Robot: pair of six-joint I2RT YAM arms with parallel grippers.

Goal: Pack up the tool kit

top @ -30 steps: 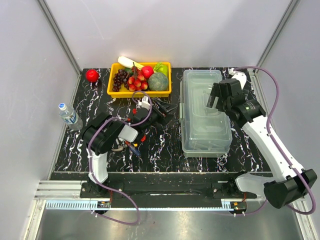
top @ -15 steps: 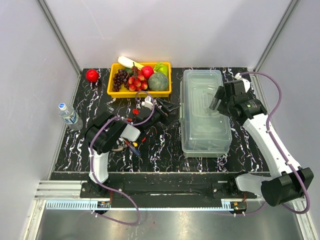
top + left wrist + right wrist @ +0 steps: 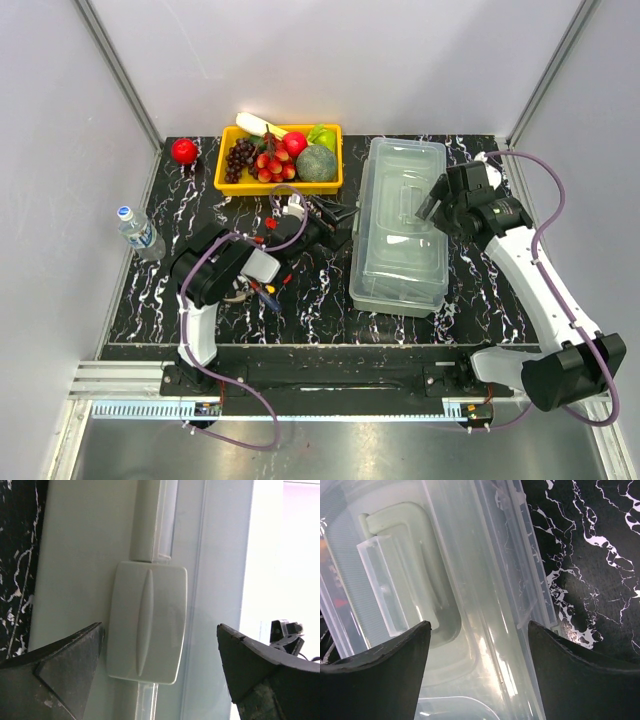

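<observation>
The translucent grey-green toolbox [image 3: 395, 262] lies right of centre with its clear lid down, slightly skewed. My left gripper [image 3: 343, 222] is open at its left side wall. In the left wrist view the fingers [image 3: 55, 677] stand either side of the box's pale latch [image 3: 147, 625], gripper [image 3: 160, 672] not touching it. My right gripper [image 3: 433, 205] is open over the lid's right part; the right wrist view [image 3: 477, 652] shows the lid's handle [image 3: 415, 565] to the left of the fingers. Small red- and yellow-handled tools [image 3: 265, 288] lie under the left arm.
A yellow tray of fruit [image 3: 225, 180] stands at the back, a red ball [image 3: 184, 150] left of it. A water bottle [image 3: 133, 228] stands at the left edge. Bare marbled table [image 3: 600, 555] shows right of the toolbox.
The left gripper has reached right to the toolbox's side. The toolbox's near end has shifted left, so it now lies skewed. The right gripper has come down slightly and turned.
</observation>
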